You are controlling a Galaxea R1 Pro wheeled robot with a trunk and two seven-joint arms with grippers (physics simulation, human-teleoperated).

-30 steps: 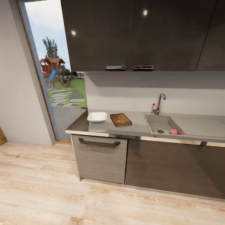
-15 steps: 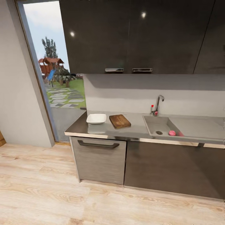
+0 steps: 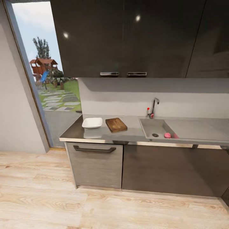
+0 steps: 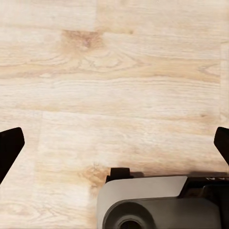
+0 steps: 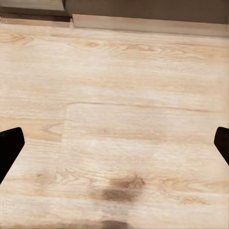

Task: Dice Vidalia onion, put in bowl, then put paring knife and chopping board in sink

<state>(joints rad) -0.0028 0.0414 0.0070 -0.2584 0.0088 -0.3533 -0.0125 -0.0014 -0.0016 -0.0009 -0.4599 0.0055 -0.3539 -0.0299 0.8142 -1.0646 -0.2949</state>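
Observation:
On the grey countertop (image 3: 133, 132) a shallow white bowl (image 3: 92, 122) sits at the left end, with the dark brown chopping board (image 3: 116, 124) right beside it. Further right is the steel sink (image 3: 152, 126) with its curved tap (image 3: 154, 106). The pinkish Vidalia onion (image 3: 167, 135) lies in the basin near the drain. The paring knife is out of view. My left gripper (image 4: 114, 143) hangs open over the wooden floor, and my right gripper (image 5: 114, 143) is likewise open over the floor, both holding nothing.
Dark wall cabinets (image 3: 127, 38) hang over the counter, with dark base cabinets (image 3: 165, 168) below. An open doorway (image 3: 47, 79) to a garden is at the left. Light wooden floor (image 3: 95, 206) lies between me and the counter. My grey base (image 4: 152, 202) shows under the left gripper.
The whole head view has shifted, so the counter and sink now sit further left in the picture. That is camera motion. The bowl, board and onion have stayed in place.

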